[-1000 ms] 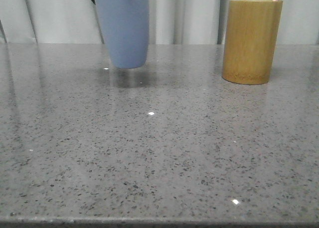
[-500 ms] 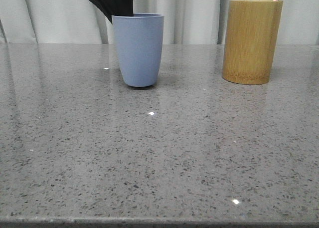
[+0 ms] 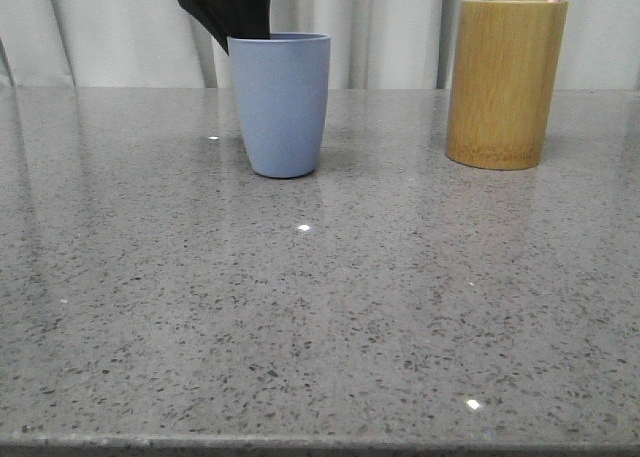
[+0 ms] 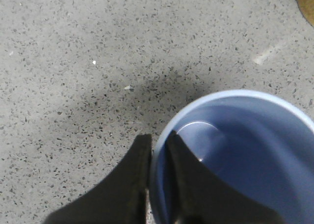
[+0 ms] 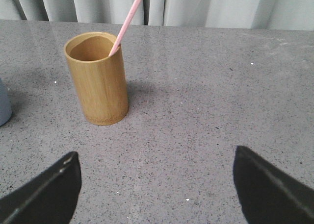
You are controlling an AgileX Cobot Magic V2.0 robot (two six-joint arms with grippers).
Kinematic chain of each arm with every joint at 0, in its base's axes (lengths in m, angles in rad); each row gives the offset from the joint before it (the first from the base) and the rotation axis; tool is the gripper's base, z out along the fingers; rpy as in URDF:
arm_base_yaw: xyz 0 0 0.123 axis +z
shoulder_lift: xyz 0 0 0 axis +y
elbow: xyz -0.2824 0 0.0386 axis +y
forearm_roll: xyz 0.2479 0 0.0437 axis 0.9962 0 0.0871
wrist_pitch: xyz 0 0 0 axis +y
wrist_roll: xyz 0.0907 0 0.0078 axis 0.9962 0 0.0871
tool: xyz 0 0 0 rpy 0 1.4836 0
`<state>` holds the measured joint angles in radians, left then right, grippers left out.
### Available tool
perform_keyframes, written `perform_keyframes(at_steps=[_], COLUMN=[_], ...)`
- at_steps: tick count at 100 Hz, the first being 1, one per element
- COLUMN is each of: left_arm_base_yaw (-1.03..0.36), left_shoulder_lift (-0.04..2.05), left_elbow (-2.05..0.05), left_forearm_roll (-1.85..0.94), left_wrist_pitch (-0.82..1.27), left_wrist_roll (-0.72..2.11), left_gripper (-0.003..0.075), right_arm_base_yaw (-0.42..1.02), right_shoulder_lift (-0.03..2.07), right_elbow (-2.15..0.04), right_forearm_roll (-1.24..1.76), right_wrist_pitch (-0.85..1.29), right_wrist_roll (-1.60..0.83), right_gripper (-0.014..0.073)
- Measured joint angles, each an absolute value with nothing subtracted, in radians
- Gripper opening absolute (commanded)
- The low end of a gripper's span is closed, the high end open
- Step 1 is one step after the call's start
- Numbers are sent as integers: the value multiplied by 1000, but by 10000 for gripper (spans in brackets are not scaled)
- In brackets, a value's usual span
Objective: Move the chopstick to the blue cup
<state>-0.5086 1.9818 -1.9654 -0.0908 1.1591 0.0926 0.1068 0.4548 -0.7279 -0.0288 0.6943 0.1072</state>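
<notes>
The left gripper (image 4: pixel 156 150) is pinching the rim of the blue cup (image 3: pixel 279 102), standing at eleven o'clock on the table (image 3: pixel 320 307), so it should open gently while the wide-open right gripper (image 5: pixel 156 177) is facing the chopstick (image 5: pixel 128 19) in the bamboo cup (image 5: pixel 97 79) at one o'clock.

1. A bamboo cup (image 3: pixel 505 82) stands upright on the table (image 3: pixel 320 317), at the right side in the front view.
2. It is a yellow-brown cylinder with an open top.
3. The table is grey stone with dark speckles, and it is glossy.
4. Pale curtains (image 3: pixel 390 32) hang behind the table.
</notes>
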Motion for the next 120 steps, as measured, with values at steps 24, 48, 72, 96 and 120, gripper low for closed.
perform_keyframes(at_steps=[24, 48, 72, 96, 120], left_arm_base_yaw=[-509, -509, -509, -509, -475], left_shoulder_lift=[1993, 1999, 1999, 1966, 1860], left_elbow=[-1965, -2034, -2134, -2149, -2144], left_forearm_roll=[-91, -91, -92, -92, -74], left_wrist_pitch=[1178, 1244, 1250, 1256, 1258], left_wrist_roll=[93, 93, 82, 77, 81], left_gripper=[424, 470, 470, 470, 470], right_arm_base_yaw=[107, 107, 107, 107, 107], right_shoulder_lift=[455, 455, 455, 455, 455], right_elbow=[-728, -728, -728, -728, -728], right_forearm_roll=[-29, -29, -29, -29, -29], right_wrist_pitch=[694, 694, 694, 694, 694], right_wrist_roll=[107, 107, 107, 107, 107], right_gripper=[624, 624, 624, 624, 624])
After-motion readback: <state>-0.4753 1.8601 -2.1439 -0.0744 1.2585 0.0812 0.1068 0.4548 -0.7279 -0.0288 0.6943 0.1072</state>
